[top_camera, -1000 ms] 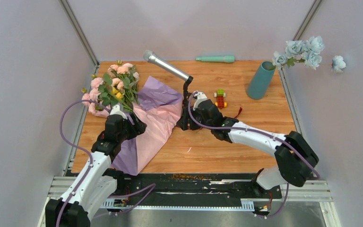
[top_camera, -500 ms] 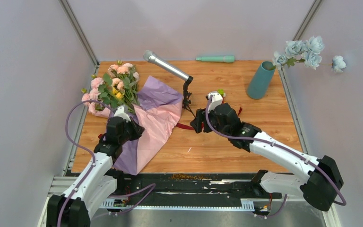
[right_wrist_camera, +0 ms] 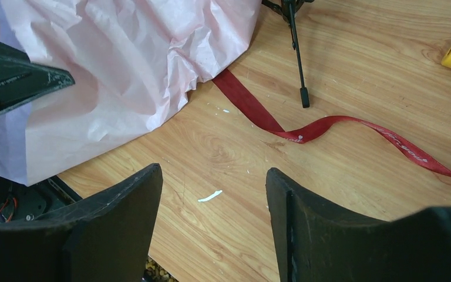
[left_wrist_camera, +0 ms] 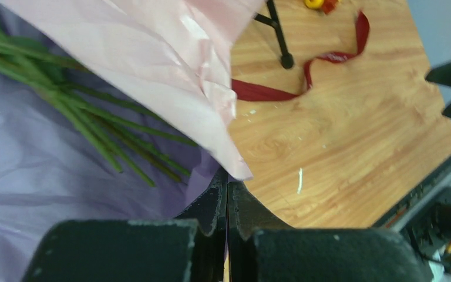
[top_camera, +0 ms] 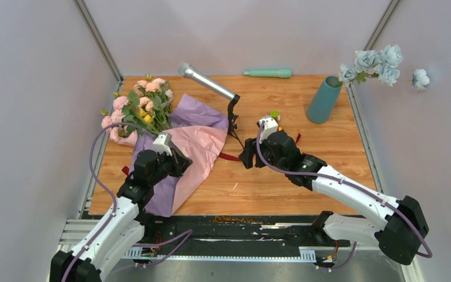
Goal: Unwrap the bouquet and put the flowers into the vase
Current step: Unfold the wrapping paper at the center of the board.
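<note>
- Pretty sure this is a robotics lab test cell, definitely not somebody's home.
- Plain pale walls (top_camera: pixel 35 88) box in a wood-grain worktop (top_camera: pixel 282 188) on the left, back and right. Metal frame posts (top_camera: pixel 97 38) run up from the two back corners.
- A white-and-black left arm (top_camera: pixel 117 214) and right arm (top_camera: pixel 352 192) sit on a black rail (top_camera: pixel 241 230) along the worktop's near edge, with purple cables (top_camera: pixel 90 167) looping off them.
- The stuff on the worktop is a random prop mix: a microphone (top_camera: pixel 205 81) on a little stand, a mint-green rod (top_camera: pixel 268 73) at the far edge, and a teal vase (top_camera: pixel 323 99) near the far right corner.
</note>
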You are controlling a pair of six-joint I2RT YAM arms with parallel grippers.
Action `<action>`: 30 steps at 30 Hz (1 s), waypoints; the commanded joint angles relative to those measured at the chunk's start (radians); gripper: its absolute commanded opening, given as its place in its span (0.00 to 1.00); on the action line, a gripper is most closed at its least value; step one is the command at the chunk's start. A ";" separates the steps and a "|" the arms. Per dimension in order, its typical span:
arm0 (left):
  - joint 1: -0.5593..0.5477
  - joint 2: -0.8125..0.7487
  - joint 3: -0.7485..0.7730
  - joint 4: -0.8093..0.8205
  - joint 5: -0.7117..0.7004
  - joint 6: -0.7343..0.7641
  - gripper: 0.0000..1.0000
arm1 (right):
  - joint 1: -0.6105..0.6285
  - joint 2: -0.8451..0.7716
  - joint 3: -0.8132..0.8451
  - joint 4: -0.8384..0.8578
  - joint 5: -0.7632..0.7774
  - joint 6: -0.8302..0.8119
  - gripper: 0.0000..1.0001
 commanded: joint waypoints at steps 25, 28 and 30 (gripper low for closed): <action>-0.431 0.168 0.011 0.097 -0.013 0.156 0.08 | 0.123 -0.044 0.029 0.130 0.113 0.185 0.74; -0.470 0.199 0.012 0.096 -0.015 0.157 0.08 | 0.123 -0.110 0.003 0.101 0.172 0.189 0.75; -0.501 0.223 0.021 0.078 -0.016 0.159 0.08 | 0.123 -0.144 0.006 0.065 0.185 0.176 0.76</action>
